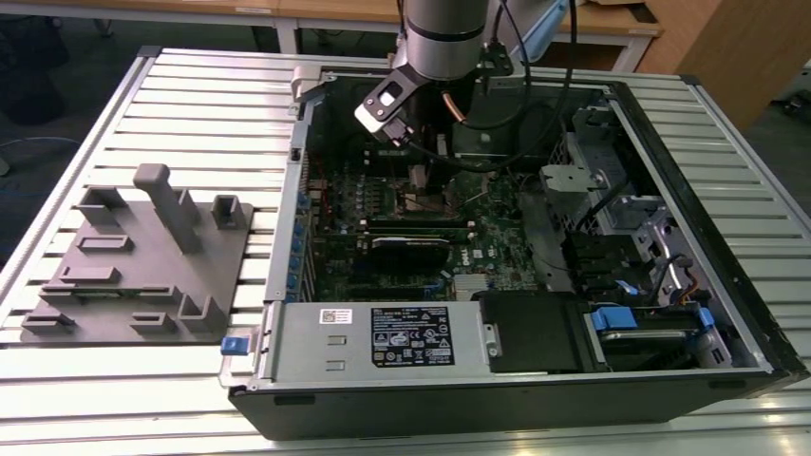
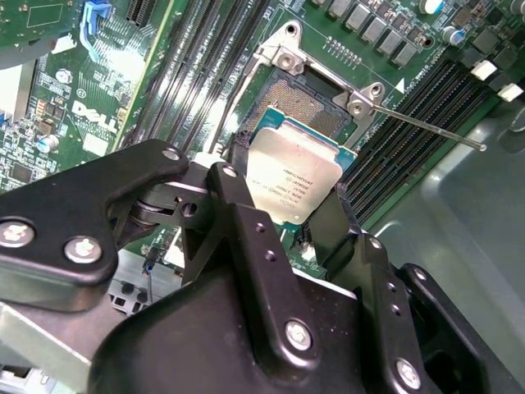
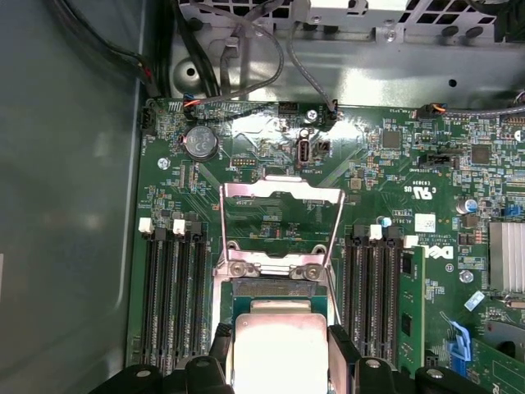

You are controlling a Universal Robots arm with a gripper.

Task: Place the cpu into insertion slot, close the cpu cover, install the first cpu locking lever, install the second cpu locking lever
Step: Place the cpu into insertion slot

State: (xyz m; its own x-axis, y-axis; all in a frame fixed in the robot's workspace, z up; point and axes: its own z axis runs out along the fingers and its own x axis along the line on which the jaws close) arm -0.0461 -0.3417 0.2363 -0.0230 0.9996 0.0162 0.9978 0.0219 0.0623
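- Exterior view: the gripper point(image 1: 428, 185) is lowered inside the open computer case point(image 1: 507, 408), over the motherboard point(image 1: 380, 223). The arm point(image 1: 443, 38) masks the socket and chip.
- Second wrist view: the jaws are closed on two opposite edges of the cpu point(image 2: 299, 176), which is held over the insertion slot point(image 2: 316, 115). Contact between them cannot be told. The chip looks tilted, so if released it could seat crooked and bend contacts. A locking lever point(image 2: 426, 127) stands free.
- First wrist view: the cpu cover point(image 3: 283, 190) is swung back, open. The chip hides most of the slot, so corner alignment cannot be judged.

Bright, even light, with soft glare on the cpu point(image 3: 280, 353).
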